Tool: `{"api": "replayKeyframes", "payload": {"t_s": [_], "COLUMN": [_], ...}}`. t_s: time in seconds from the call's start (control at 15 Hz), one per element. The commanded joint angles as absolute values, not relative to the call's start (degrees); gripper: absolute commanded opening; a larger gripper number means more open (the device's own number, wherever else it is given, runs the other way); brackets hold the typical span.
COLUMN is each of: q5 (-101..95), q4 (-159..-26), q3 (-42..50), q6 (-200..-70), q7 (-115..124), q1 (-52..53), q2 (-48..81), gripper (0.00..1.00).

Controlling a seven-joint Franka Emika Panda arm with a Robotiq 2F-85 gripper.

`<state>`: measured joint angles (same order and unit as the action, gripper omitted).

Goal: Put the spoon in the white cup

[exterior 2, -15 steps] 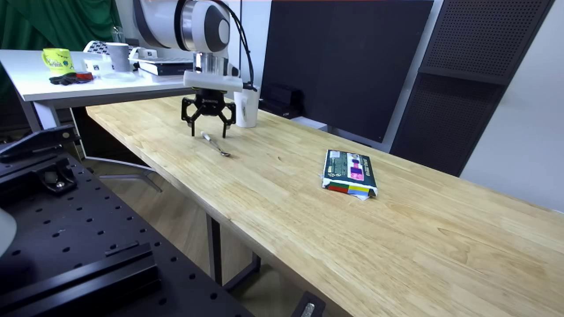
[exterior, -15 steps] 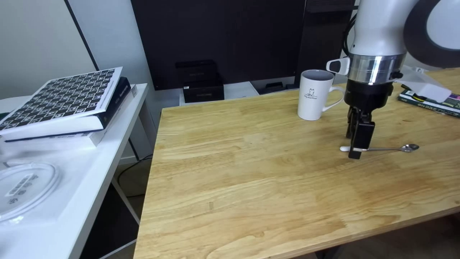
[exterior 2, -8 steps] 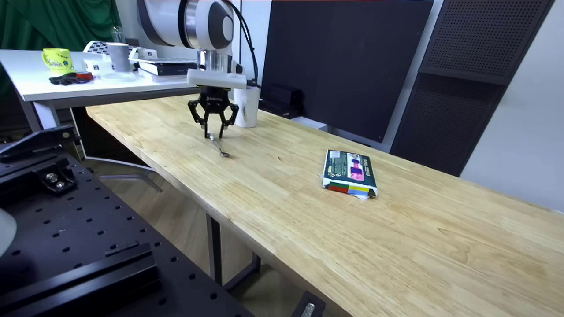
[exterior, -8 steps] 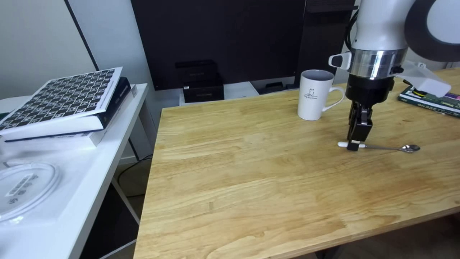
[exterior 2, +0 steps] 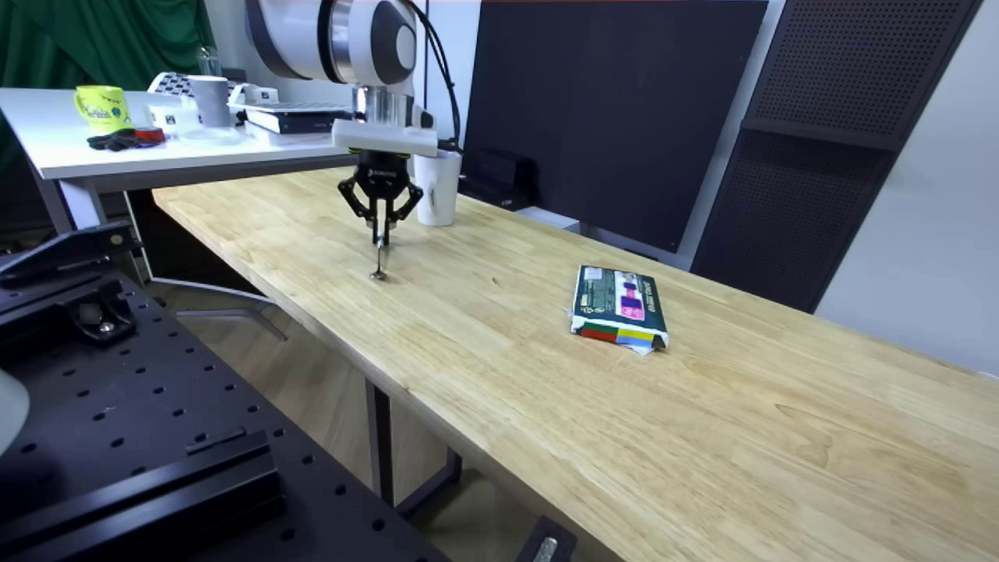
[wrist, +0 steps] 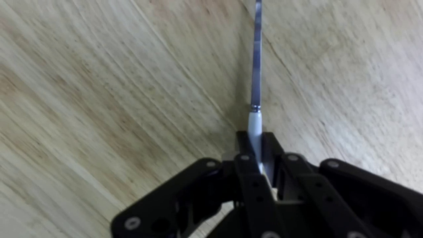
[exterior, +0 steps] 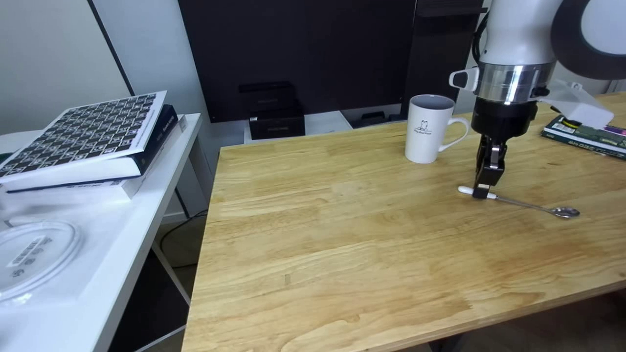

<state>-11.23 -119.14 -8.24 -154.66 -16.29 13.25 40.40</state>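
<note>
The spoon (wrist: 256, 66) has a thin metal stem and a white handle end. My gripper (wrist: 255, 142) is shut on that white end, with a finger pressed to each side of it in the wrist view. In an exterior view, the spoon's bowl (exterior: 565, 212) points away from the gripper, low over the wooden table; whether it touches the wood I cannot tell. The white cup (exterior: 424, 132), a mug with a loop handle and a small cat drawing, stands upright on the table, apart from the gripper. In an exterior view, the white cup (exterior 2: 439, 191) shows just behind my gripper (exterior 2: 381, 240).
A dark green package (exterior 2: 620, 307) lies on the wooden table (exterior: 342, 244). A white side table (exterior: 161, 195) beside it carries stacked books (exterior: 93, 142). Mugs, among them a yellow one (exterior 2: 103, 108), stand on the white table. A black panel (exterior: 313, 54) rises behind.
The jaws have come together on the spoon's white handle end. The spoon has turned a little, its bowl swinging round, and the gripper has shifted slightly.
</note>
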Motion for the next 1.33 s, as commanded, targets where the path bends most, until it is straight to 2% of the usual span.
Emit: {"api": "replayKeyframes", "payload": {"t_s": [0.0,0.4,1.07,1.27], "q5": [-11.41,-11.63,-4.19,-7.84], "q4": [-119.59,-119.23,-113.19,-111.86], "q3": [-8.56,-8.18,-12.17,-10.03], "q6": [-152.81,-148.26,-127.20,-127.76], "q7": [-14.59,-14.29,-23.34,-21.23], "q1": [12.16,12.21,7.66,8.06], "q2": [37.81,30.44,20.64,18.48], "gripper": [0.03,0.03,0.03,0.03]}}
